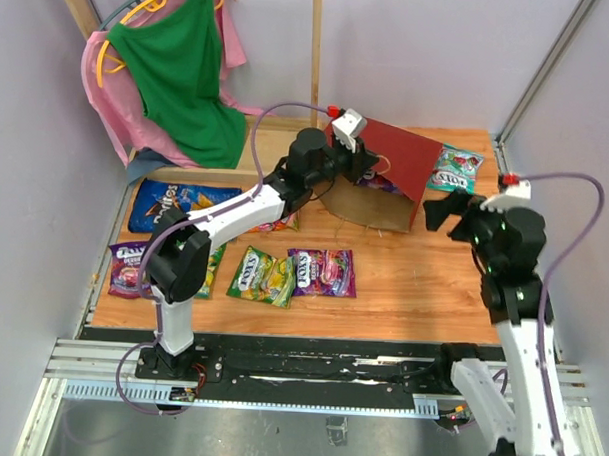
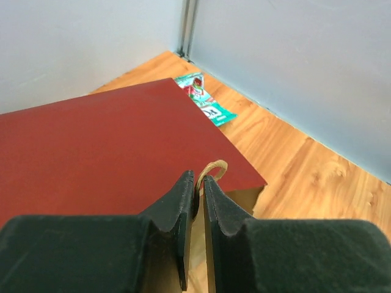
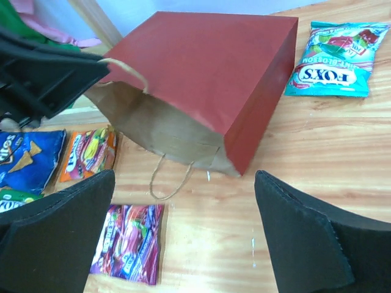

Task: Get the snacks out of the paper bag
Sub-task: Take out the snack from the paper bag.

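Top view: "Doritos" on blue bag far left; "FOX'S" on teal pkt rear right of tabletop. Paper bag on its side mid-rear, left pincer at its mouth, right pincer just right of it.

Left wrist: left pincer nearly together, clamped on cord handle at bag's upper lip.

Right wrist: "FOX'S" legible; right pincer spread wide, holding 0, bag beyond its tips.
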